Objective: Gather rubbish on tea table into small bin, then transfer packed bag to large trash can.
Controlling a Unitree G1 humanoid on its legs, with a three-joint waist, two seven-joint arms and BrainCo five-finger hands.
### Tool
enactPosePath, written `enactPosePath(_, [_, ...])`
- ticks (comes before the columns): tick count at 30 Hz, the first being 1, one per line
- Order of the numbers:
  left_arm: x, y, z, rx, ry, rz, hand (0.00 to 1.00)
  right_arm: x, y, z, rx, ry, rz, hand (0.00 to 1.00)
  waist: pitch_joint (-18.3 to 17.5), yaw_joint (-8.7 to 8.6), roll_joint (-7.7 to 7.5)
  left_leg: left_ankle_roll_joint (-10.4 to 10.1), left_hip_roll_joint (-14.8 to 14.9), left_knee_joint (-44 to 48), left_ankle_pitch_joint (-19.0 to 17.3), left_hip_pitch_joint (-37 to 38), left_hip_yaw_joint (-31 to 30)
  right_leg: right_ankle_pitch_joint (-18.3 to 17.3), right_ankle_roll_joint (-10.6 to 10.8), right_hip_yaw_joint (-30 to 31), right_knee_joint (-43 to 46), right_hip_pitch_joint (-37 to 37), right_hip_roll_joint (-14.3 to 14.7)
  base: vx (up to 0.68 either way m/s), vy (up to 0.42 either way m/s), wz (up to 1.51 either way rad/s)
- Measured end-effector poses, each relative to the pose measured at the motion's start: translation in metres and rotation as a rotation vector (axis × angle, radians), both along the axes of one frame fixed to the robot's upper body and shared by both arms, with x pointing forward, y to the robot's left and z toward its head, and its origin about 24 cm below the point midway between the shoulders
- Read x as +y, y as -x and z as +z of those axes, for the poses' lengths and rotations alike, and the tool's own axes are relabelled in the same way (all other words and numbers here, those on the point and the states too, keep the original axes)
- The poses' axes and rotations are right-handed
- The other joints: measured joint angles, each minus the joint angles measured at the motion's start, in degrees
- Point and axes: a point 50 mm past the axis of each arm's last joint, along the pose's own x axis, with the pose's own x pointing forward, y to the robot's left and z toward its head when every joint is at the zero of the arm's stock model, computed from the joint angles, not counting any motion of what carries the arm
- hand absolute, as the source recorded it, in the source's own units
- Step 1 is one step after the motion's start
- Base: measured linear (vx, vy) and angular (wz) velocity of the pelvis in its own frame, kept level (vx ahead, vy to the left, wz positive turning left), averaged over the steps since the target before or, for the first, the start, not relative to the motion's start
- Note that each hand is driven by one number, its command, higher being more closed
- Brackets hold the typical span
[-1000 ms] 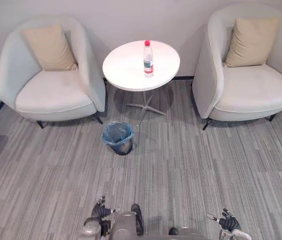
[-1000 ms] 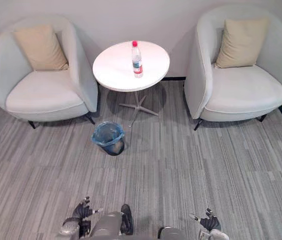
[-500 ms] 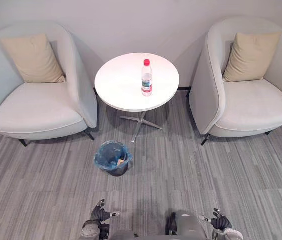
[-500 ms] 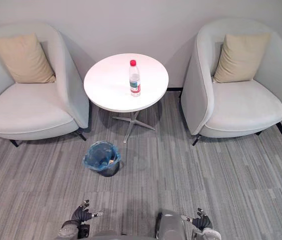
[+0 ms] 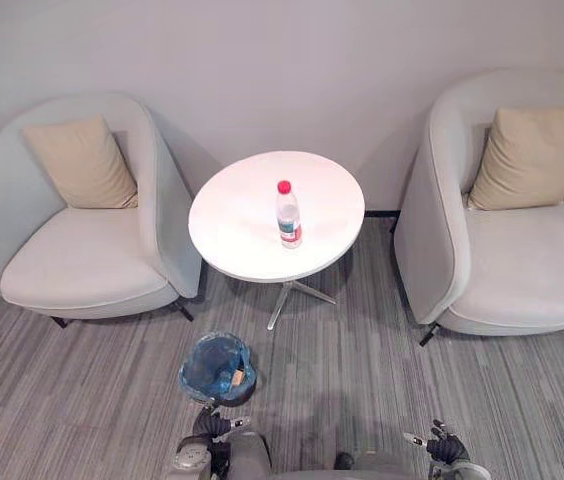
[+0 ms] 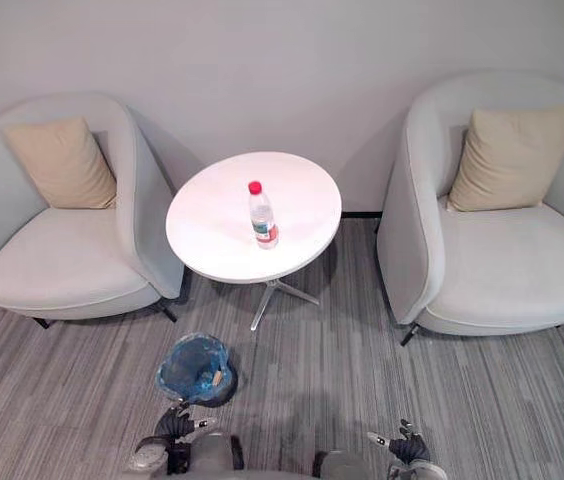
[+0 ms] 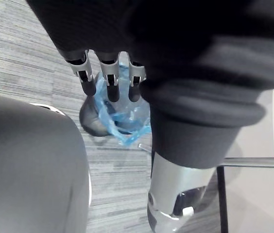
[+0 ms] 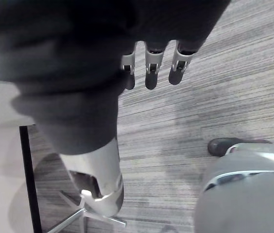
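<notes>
I am looking down at a sitting corner with grey striped carpet. A round white tea table stands against the wall, and on its surface, near the middle, a clear plastic water bottle with a red cap stands upright. It is the one piece of rubbish I can see on the surface.

The small bin, dark and lined with a blue plastic bag, sits on the carpet in front of the table, a little to my left of its metal foot. Something small and tan lies inside the bag; I cannot tell what it is.

A pale grey armchair stands to the left of the table with a beige cushion leaning on its back. A matching armchair stands to the right, with its own beige cushion.

My left hand hangs low just in front of the bin, its fingers loose and nearly straight, holding nothing. My right hand hangs low on the other side over bare carpet, well apart from the bin, its fingers likewise relaxed and empty.
</notes>
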Motion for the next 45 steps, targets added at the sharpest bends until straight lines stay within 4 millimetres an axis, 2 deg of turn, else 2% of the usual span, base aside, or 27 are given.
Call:
enactPosePath(1, [0.0, -0.002, 0.001, -0.008, -0.002, -0.001, 0.0, 0.0, -0.001, 0.0, -0.006, -0.003, -0.009, 0.0, 0.3, -0.02, -0.49, 0.1, -2.6, -9.3, 0.3, -0.2, 0.8, -0.5, 0.9, 0.0, -0.4, 1.1, -1.1, 0.26, 0.105, 0.04])
enactPosePath(2, [0.0, -0.002, 0.001, -0.007, -0.002, -0.003, 0.0, -0.001, -0.002, 0.001, -0.011, -0.002, -0.015, 0.0, 0.3, -0.03, -0.51, 0.0, -3.8, -14.2, 0.6, -0.3, 0.8, -0.8, 1.4, -0.1, -0.7, 1.4, -1.4, 0.36, 0.177, 0.08])
enactPosePath(3, [-0.001, 0.0, 0.0, -0.002, 0.0, -0.005, 0.0, -0.003, 0.0, 0.001, -0.007, 0.003, -0.026, 0.0, 0.1, -0.01, -0.21, 0.7, -6.4, -26.2, 5.6, 0.7, 0.7, -1.7, 3.0, -0.1, -1.1, 2.2, -1.7, 0.31, 0.166, 0.0])
enactPosePath(4, [0.0, 0.001, 0.0, -0.001, 0.0, -0.002, 0.0, -0.003, 0.001, 0.001, -0.004, 0.003, -0.025, 0.0, 0.1, 0.36, -0.08, 2.4, -6.8, -28.1, 10.5, 1.4, 0.5, -2.2, 3.6, 0.4, -1.2, 2.6, -1.6, 0.4, 0.206, -0.07])
enactPosePath(5, [0.004, 0.001, 0.0, 0.001, -0.012, 0.0, 0.0, 0.003, 0.0, -0.001, -0.002, -0.009, -0.017, 0.0, -0.2, 0.59, -0.8, 6.4, -8.4, -29.9, 12.7, 2.5, 0.6, -3.0, 4.8, 1.4, -1.5, 3.3, -2.2, 0.29, 0.118, -0.08])
enactPosePath(7, [0.009, -0.002, 0.002, -0.005, -0.025, -0.006, 0.0, 0.007, -0.002, -0.001, -0.004, -0.016, 0.003, 0.0, -0.4, 0.37, -2.81, 8.4, -10.2, -28.3, 10.3, 1.7, 0.6, -3.9, 6.1, 1.7, -0.5, 3.2, -4.2, 0.36, 0.12, 0.1])
enactPosePath(9, [0.009, -0.004, 0.002, -0.007, -0.025, -0.006, 0.0, 0.007, -0.004, -0.001, -0.005, -0.013, 0.018, 0.0, -0.4, 0.57, -3.33, 9.1, -11.1, -27.0, 7.8, 2.2, 0.8, -4.1, 6.5, 3.0, 5.3, 1.5, -5.7, 0.37, 0.138, 0.04])
enactPosePath(10, [0.01, -0.003, 0.002, -0.001, -0.028, -0.006, 0.0, 0.009, -0.007, -0.001, -0.003, -0.006, 0.048, 0.0, -0.6, 1.26, -3.67, 9.5, -11.9, -27.7, 6.1, 4.8, 1.9, -4.5, 8.9, 5.7, 14.6, -1.5, -7.1, 0.35, 0.136, -0.12])
enactPosePath(11, [0.011, -0.002, 0.002, 0.002, -0.033, -0.011, 0.0, 0.011, -0.008, -0.001, -0.003, -0.005, 0.064, 0.0, -0.6, 1.44, -3.71, 9.9, -12.4, -28.1, 5.2, 6.4, 1.8, -3.8, 11.9, 6.7, 21.1, -3.9, -8.0, 0.42, 0.137, -0.11])
enactPosePath(12, [0.011, -0.001, 0.001, 0.008, -0.039, -0.027, 0.0, 0.014, -0.009, -0.001, -0.005, -0.01, 0.07, 0.0, -0.6, 1.33, -3.7, 10.2, -12.8, -28.5, 4.4, 8.0, 1.4, -3.4, 13.9, 7.2, 27.1, -5.9, -8.6, 0.28, 0.065, 0.05])
enactPosePath(13, [0.012, 0.0, 0.001, 0.014, -0.044, -0.038, 0.0, 0.016, -0.009, -0.002, -0.003, -0.014, 0.071, 0.0, -0.6, 1.08, -3.76, 10.4, -13.2, -29.0, 3.9, 9.2, 0.7, -4.4, 14.0, 7.3, 30.4, -7.0, -8.9, 0.34, 0.054, 0.36])
enactPosePath(15, [0.013, 0.002, 0.0, 0.028, -0.057, -0.065, 0.0, 0.02, -0.008, -0.003, 0.009, -0.012, 0.104, 0.0, -0.9, -0.44, -3.55, 10.7, -13.3, -30.8, 3.5, 12.6, -2.0, -7.0, 10.0, 5.3, 32.4, -10.2, -8.5, 0.34, 0.008, 0.68])
enactPosePath(17, [0.013, 0.002, 0.0, 0.028, -0.056, -0.064, 0.0, 0.019, -0.007, -0.003, 0.012, -0.007, 0.109, 0.0, -1.1, -0.61, -2.95, 10.6, -12.4, -31.8, 3.6, 14.2, -4.5, -7.7, 8.3, 5.2, 28.8, -13.3, -6.6, 0.34, -0.078, 0.61])
enactPosePath(19, [0.01, 0.003, -0.001, 0.031, -0.05, -0.063, 0.0, 0.017, -0.007, -0.003, 0.013, -0.003, 0.109, 0.0, -1.0, -1.22, -2.04, 10.4, -10.7, -31.8, 3.6, 15.3, -6.9, -7.4, 7.6, 7.2, 22.5, -15.8, -4.2, 0.34, -0.161, 0.75])
enactPosePath(20, [0.012, 0.006, -0.002, 0.037, -0.053, -0.062, 0.0, 0.017, -0.005, -0.003, 0.016, -0.004, 0.108, 0.0, -1.2, -1.65, -2.37, 9.0, -10.3, -31.8, 3.7, 16.1, -7.8, -5.0, 7.8, 10.0, 16.0, -16.2, -3.5, 0.36, -0.208, 0.89])
enactPosePath(21, [0.016, 0.007, -0.001, 0.039, -0.064, -0.064, 0.0, 0.019, 0.002, -0.005, 0.032, -0.008, 0.103, 0.0, -2.3, -1.63, -4.44, 6.7, -11.5, -31.7, 2.8, 16.7, -8.4, 4.7, 7.2, 12.8, 7.9, -16.1, -4.3, 0.31, -0.197, 0.85])
enactPosePath(22, [0.016, 0.009, -0.003, 0.051, -0.062, -0.06, 0.0, 0.017, 0.004, -0.005, 0.039, -0.007, 0.101, 0.0, -2.0, -1.65, -4.84, 5.3, -11.9, -31.6, 1.6, 17.3, -9.2, 7.4, 6.4, 12.8, 8.4, -16.5, -4.9, 0.35, -0.238, 0.65])
enactPosePath(23, [0.009, 0.011, -0.005, 0.066, -0.043, -0.06, 0.0, 0.01, 0.006, -0.005, 0.047, 0.01, 0.094, 0.0, -2.7, -1.54, -2.78, 4.5, -9.8, -31.6, 1.2, 17.4, -10.3, 7.6, 5.9, 11.6, 9.3, -16.0, -3.3, 0.22, -0.173, 0.33])
enactPosePath(26, [0.006, 0.014, -0.007, 0.07, -0.033, -0.053, 0.0, 0.005, 0.003, -0.002, 0.033, 0.026, 0.092, 0.0, -3.5, -1.35, -1.05, 3.1, -7.3, -33.9, 2.1, 17.4, -10.7, 8.1, 4.9, 10.4, 5.2, -14.5, -0.8, 0.19, -0.183, 0.08])
enactPosePath(28, [0.007, 0.012, -0.006, 0.063, -0.031, -0.036, 0.0, 0.004, 0.005, -0.003, 0.038, 0.026, 0.085, 0.0, -3.5, -1.74, -0.74, 2.3, -6.8, -34.7, 2.6, 17.8, -11.2, 8.4, 4.4, 9.4, 3.2, -13.1, -0.4, 0.07, -0.107, 0.22])
enactPosePath(32, [0.012, 0.014, -0.007, 0.074, -0.036, -0.014, 0.0, 0.001, 0.014, -0.004, 0.057, 0.029, 0.064, 0.0, -3.5, -1.71, -1.07, 2.2, -6.7, -35.9, 2.8, 19.2, -12.2, 9.1, 3.8, 8.1, 0.7, -10.4, -0.5, -0.01, -0.007, 0.18])
enactPosePath(35, [0.015, 0.017, -0.007, 0.085, -0.044, -0.013, 0.0, 0.003, 0.014, -0.004, 0.055, 0.026, 0.064, 0.0, -3.6, -1.61, -1.28, 2.2, -7.1, -37.2, 2.8, 19.0, -12.4, 10.5, 4.3, 7.8, -1.4, -9.9, -0.6, -0.09, 0.043, 0.12])
enactPosePath(39, [0.022, 0.027, -0.009, 0.11, -0.061, -0.006, 0.0, 0.006, 0.01, -0.002, 0.03, 0.025, 0.07, 0.0, -3.8, -1.34, -1.69, 2.6, -8.0, -37.4, 3.1, 18.6, -12.4, 12.3, 4.7, 7.9, -4.0, -9.0, -1.4, -0.07, 0.038, 0.02])
enactPosePath(45, [0.022, 0.027, -0.009, 0.109, -0.063, -0.004, 0.0, 0.003, -0.006, 0.012, -0.082, 0.064, 0.094, 0.0, -4.0, -1.35, -1.97, 2.7, -8.2, -37.8, 3.2, 18.5, -12.9, 12.7, 4.7, 7.8, -4.5, -9.0, -1.9, -0.03, 0.01, 0.01])
